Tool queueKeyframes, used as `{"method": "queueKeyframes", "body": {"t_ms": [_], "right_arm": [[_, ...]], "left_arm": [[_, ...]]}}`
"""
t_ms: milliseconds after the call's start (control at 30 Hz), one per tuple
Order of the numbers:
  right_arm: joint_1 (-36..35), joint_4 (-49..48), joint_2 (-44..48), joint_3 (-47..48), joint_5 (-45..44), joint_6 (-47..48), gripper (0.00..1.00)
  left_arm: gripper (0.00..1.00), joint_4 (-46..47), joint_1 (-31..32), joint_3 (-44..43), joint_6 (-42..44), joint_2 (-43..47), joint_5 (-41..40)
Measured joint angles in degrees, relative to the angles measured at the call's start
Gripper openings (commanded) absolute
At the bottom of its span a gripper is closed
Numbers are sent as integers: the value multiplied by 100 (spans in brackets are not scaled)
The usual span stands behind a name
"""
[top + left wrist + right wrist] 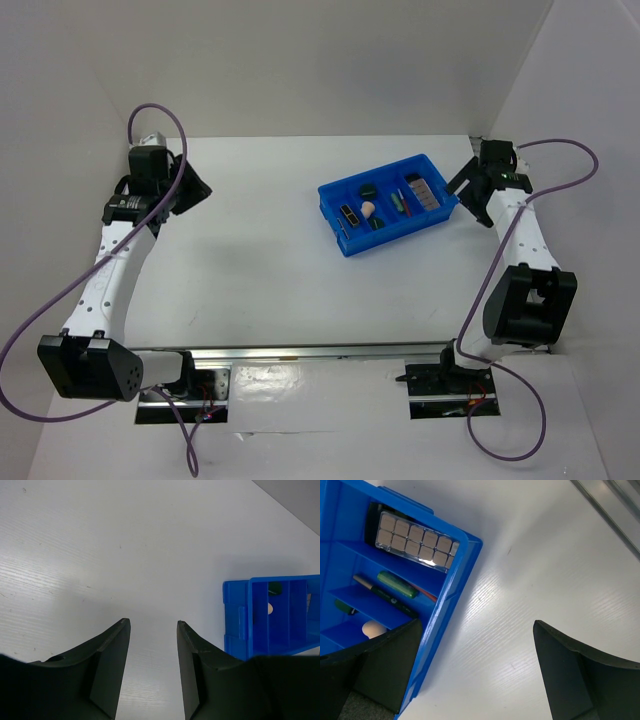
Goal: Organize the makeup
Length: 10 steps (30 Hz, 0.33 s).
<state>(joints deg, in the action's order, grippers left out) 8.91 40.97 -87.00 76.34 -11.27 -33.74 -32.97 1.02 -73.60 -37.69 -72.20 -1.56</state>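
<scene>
Makeup (398, 200) sits sorted in blue tray (400, 231), none loose on table (260, 260); left gripper (152, 622) and right gripper (477, 623) empty, jaws spread; task judged essentially complete.

We see a white bench (270, 280) filling the middle of the top view. Plain white panels box it in: a back wall (320, 60) across the top, a left wall (50, 100) and a right wall (600, 70). A metal rail (300, 352) runs along the bench's lower edge. The light is even and the shadows soft.
</scene>
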Motion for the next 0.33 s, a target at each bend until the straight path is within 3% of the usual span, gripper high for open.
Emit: {"method": "queueKeyframes", "body": {"t_ms": [333], "right_arm": [[0,-107,81,-131,46,20,99]], "left_arm": [[55,0,35,0,0,0,-2]]}}
